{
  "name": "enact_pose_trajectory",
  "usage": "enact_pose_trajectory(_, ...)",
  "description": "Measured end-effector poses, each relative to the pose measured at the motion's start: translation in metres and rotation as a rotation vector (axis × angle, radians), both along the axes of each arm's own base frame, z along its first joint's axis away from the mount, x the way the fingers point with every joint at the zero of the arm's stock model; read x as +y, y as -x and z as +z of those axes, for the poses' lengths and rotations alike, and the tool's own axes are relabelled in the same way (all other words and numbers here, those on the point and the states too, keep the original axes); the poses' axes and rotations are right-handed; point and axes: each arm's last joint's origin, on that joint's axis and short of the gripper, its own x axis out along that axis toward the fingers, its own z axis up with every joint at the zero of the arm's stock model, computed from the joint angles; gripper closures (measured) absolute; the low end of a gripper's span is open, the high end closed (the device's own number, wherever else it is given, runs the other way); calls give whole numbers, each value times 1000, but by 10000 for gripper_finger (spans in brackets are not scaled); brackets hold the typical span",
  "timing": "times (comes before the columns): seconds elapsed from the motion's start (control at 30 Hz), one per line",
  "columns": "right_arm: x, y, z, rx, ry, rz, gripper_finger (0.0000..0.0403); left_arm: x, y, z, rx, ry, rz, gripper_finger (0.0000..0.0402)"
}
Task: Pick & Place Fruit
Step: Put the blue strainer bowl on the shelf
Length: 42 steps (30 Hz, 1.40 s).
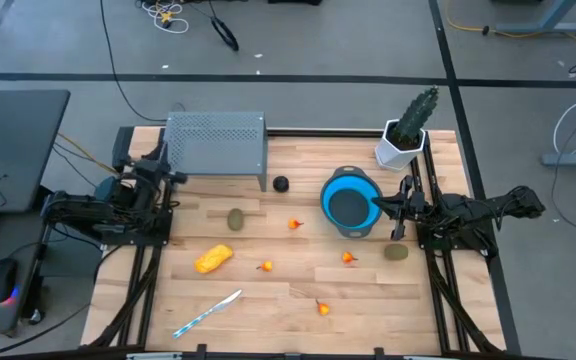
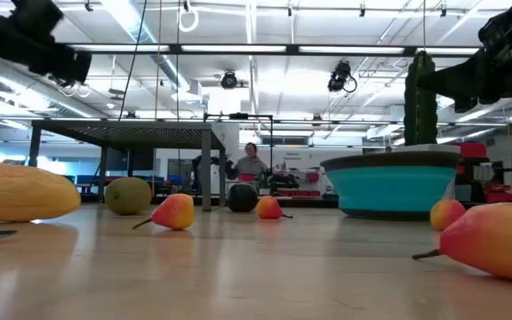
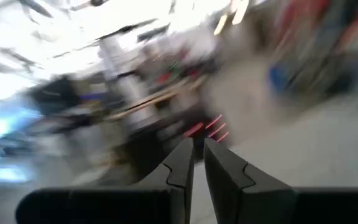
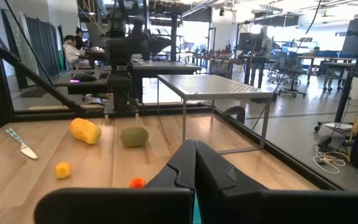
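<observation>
The fruit lies loose on the wooden table [image 1: 298, 285]. It includes a yellow-orange oblong [image 1: 213, 259], an olive oval [image 1: 236, 218], a second olive oval [image 1: 396, 252] and a black ball [image 1: 281, 184]. Several small orange-red pieces [image 1: 295, 224] are scattered between them. My left gripper [image 3: 197, 144] is pulled back at the table's left edge. It is held above the table, its fingers nearly together with nothing between them. My right gripper [image 4: 194, 144] is shut and empty. It hovers at the right edge, beside the blue bowl [image 1: 350, 202].
A grey perforated metal stand [image 1: 216, 143] sits at the far left. A potted cactus [image 1: 408, 135] stands in the far right corner. A white-and-blue knife [image 1: 208, 312] lies near the front edge. People sit in the room beyond the table.
</observation>
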Motion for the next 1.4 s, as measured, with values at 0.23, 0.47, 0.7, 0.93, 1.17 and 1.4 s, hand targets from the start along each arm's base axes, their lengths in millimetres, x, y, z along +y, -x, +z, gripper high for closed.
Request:
enact_pose_trajectory(0.23, 0, 0, 0, 0, 0, 0, 400, -6, -9, 5, -559, 58, -473, 356)
enact_pose_trajectory(0.47, 0, 0, 0, -3, 4, -1, 400, -6, -9, 5, -530, 44, -462, 356)
enact_pose_trajectory(0.7, 0, 0, 1, -3, 24, -1, 400, -7, -17, -8, -528, 160, -528, 356)
enact_pose_trajectory(0.93, 0, 0, 1, -10, -6, 0, 400, -12, -29, -26, -351, 252, -703, 356)
enact_pose_trajectory(1.17, 0, 0, 2, -32, -38, 2, 400, -17, -37, -21, -373, 260, -934, 356)
enact_pose_trajectory(1.4, -1, 0, 2, -37, -54, -33, 400, -21, -58, -28, -303, 317, -990, 356)
